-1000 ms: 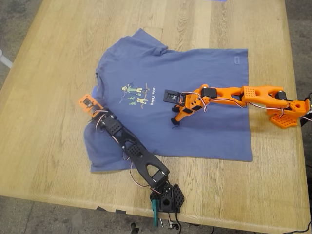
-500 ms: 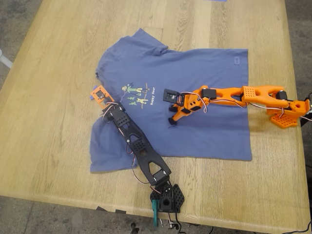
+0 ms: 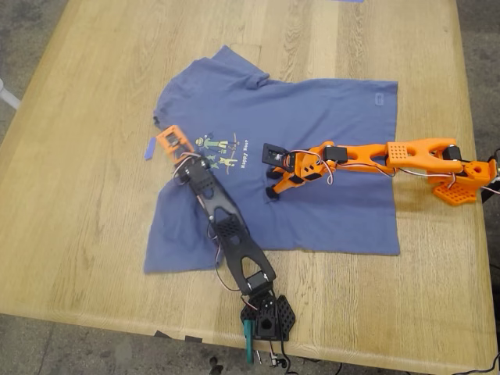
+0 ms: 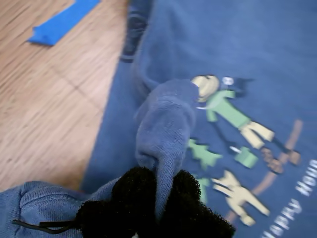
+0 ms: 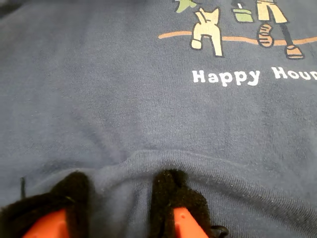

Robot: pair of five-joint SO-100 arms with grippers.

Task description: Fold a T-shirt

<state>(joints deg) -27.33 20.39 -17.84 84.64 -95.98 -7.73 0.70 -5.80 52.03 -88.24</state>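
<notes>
Wooden table (image 3: 94, 234), soft T-shirt (image 3: 328, 117) fold pinched in my first gripper (image 4: 158, 198); my second gripper (image 5: 121, 198) apart.

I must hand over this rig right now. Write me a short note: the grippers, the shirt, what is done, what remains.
My first gripper: shut on a pinched fold of the T-shirt, carried over the chest print.
My second gripper: resting on the shirt below the lettering, fabric bunched between its pads; grip unclear.
Shirt: spread on the table, one sleeve side partly folded inward.
Blue tape lies bare beside the collar.
Left: finish this fold, then the rest.
</notes>
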